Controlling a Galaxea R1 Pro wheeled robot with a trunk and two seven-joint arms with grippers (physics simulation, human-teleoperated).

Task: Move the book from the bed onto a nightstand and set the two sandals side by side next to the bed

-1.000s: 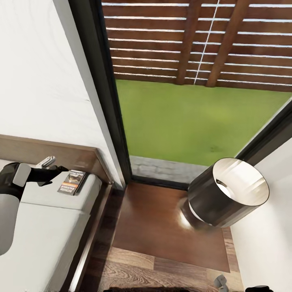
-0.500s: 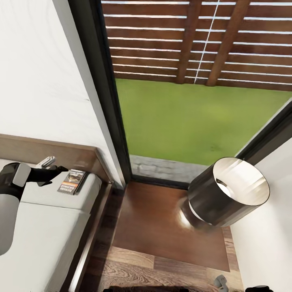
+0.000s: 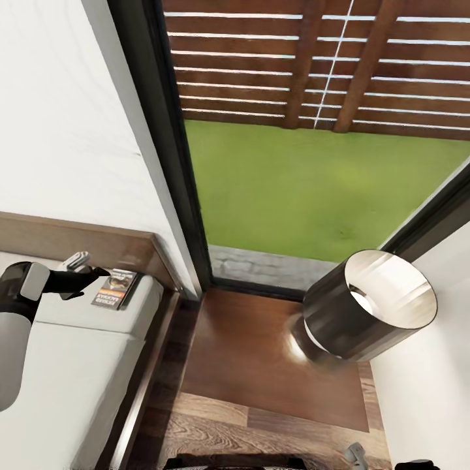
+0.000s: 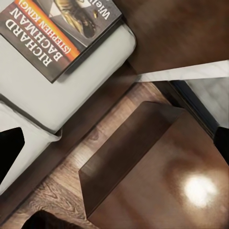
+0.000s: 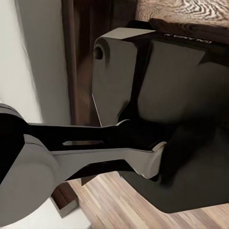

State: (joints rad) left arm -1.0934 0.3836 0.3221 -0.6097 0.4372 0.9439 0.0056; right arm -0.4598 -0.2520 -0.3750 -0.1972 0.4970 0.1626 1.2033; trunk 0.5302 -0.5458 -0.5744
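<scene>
Careful — your left tool [image 3: 98, 272] hangs spread, gripping nothing, beside the book [image 3: 115, 288] at the frame's left on the bed [image 3: 78, 352] corner; nudge it and it could slip off toward the nightstand [image 3: 261, 352].

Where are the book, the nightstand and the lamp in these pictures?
book [image 3: 115, 289]: head view, middle of its cover.
nightstand [image 3: 254, 352]: head view, bare glossy top.
lamp [image 3: 339, 326]: head view, dark side of its shade.

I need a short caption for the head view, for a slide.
Left end effector reaches toward the book lying on the bed, beside a nightstand carrying a lamp.
</scene>
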